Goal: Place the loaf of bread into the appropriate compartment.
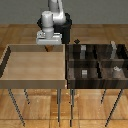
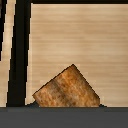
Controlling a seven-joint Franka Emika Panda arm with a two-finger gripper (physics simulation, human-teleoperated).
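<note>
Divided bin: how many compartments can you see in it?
4: the dark-brown divided bin is split into far-left, far-right, near-left and near-right cells, seen in the exterior view. None appear hidden.

Both pictures are low in resolution and soft; edges look blocky. In the exterior view the light is even and fairly bright, with no glare. The pale tray [image 1: 35,65] is lit flatly, while the dark bin [image 1: 97,67] swallows detail in its cells. From my wrist, the bread [image 2: 67,90] looks coarse and pixelated, with a dim grey band before it.
</note>
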